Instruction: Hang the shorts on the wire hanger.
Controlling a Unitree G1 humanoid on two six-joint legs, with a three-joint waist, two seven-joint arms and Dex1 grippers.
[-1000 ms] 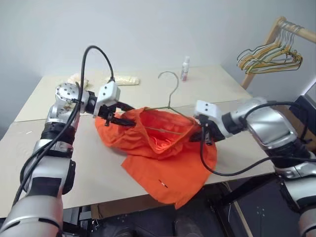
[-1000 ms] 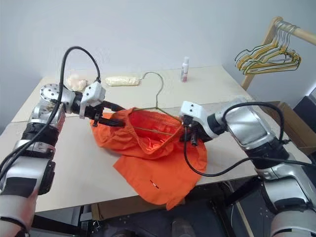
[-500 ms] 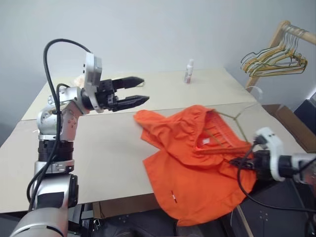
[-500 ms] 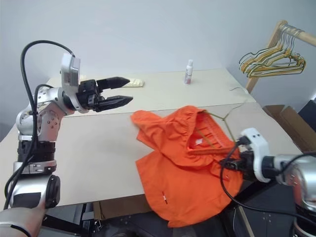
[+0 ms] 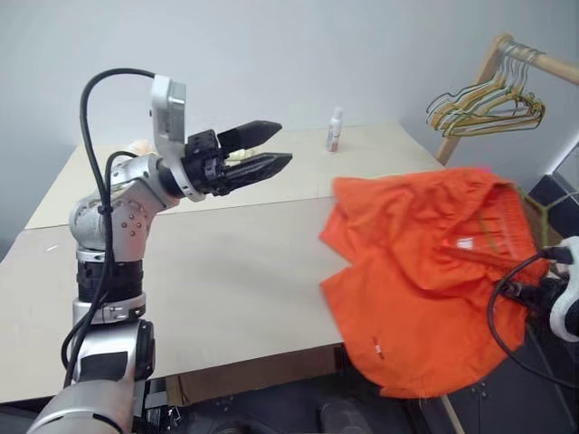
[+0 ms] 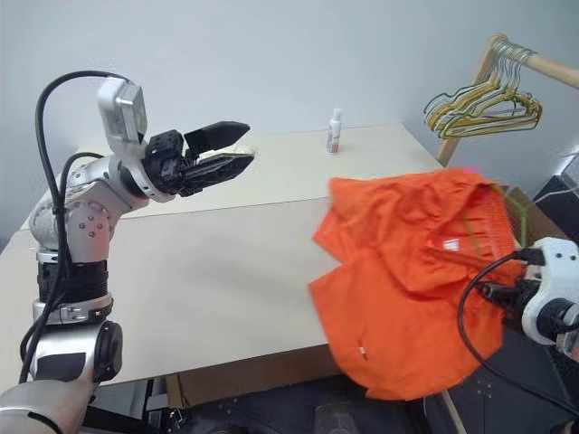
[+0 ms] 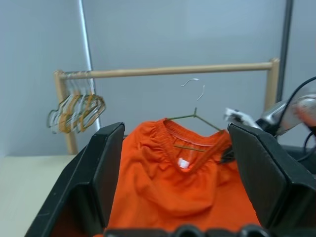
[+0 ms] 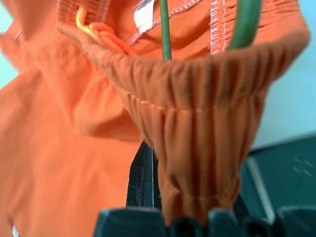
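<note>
The left claw (image 5: 271,149) hangs above the left part of the counter (image 5: 208,262), pointing toward the right, its two black fingers (image 5: 249,134) spread apart with nothing between them. On the counter's far side stands a small white bottle (image 5: 336,128). Right of the middle, the orange shorts (image 5: 416,271) hang at the counter's right edge, lifted off the top, their legs drooping past the front edge. The thin wire hanger (image 7: 195,116) sits inside the gathered waistband, its hook rising above the cloth. The right claw (image 8: 168,207) is clamped shut on a bunched fold of the waistband. Behind, at far right, a wooden rack (image 5: 534,59) carries a bunch of hangers (image 5: 488,104).
</note>
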